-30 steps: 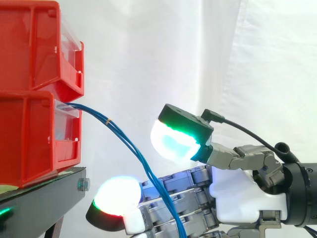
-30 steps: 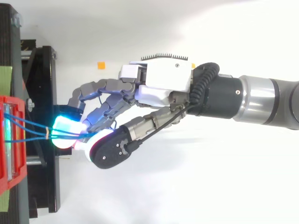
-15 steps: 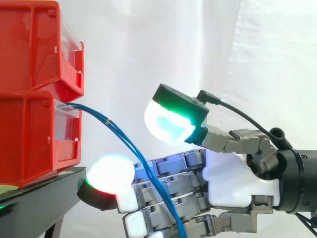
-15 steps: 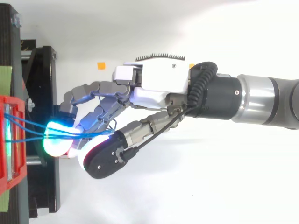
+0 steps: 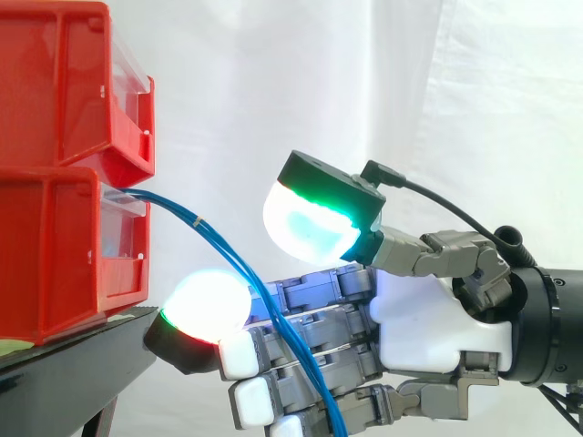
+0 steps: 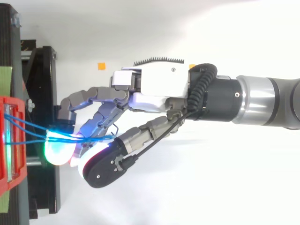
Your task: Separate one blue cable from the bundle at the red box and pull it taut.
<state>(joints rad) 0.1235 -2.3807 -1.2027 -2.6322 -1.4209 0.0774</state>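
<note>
Several thin blue cables point(image 5: 219, 248) leave the lower red bin point(image 5: 55, 255) as a bundle and slope down to the right, with a small orange band near the bin. My hand point(image 5: 428, 319) reaches in from the right with fairly straight fingers stretched toward the bins. The cables cross the fingers and, in the top view, the cables point(image 6: 33, 132) run in among the fingers there. The thumb pad point(image 5: 310, 223), glowing cyan and green, stands raised above the fingers, apart from the cables. One fingertip point(image 5: 205, 305) glows white and red just below the bundle.
A second red bin point(image 5: 55, 82) is stacked on the lower one, both on a black stand point(image 5: 82, 364) at the left. A white curtain hangs behind. A small orange marker point(image 6: 101, 65) lies on the white surface beyond the hand.
My hand has shifted left toward the bins and risen a little. The fingers reach further under the cables, and the thumb has moved along with the hand.
</note>
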